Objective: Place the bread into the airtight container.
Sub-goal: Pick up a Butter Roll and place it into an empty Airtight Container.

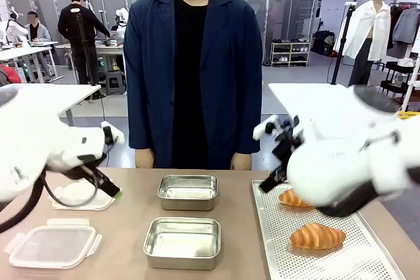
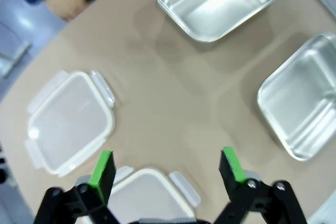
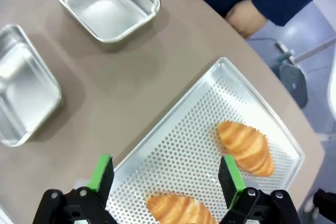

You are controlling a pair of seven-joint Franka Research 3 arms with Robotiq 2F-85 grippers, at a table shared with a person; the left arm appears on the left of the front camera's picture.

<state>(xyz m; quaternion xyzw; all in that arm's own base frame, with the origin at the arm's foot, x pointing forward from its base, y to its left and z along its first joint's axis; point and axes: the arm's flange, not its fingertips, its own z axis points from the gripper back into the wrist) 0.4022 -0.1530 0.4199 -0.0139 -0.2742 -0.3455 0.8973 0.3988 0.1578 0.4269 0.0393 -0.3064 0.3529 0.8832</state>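
Two croissants lie on the perforated tray point(image 1: 367, 260) at the right of the counter point(image 1: 131, 221). The near croissant point(image 1: 317, 235) has its long axis running left to right across the tray. The far croissant point(image 1: 293, 198) is half hidden behind the right arm point(image 1: 341, 162). The right gripper point(image 3: 166, 170) hangs above the tray, jaws spread and empty. The left gripper point(image 2: 167, 166), also spread and empty, hangs over a clip lid point(image 2: 142, 198) that the frame's edge cuts off. Two steel containers point(image 1: 182, 242) stand empty mid-counter.
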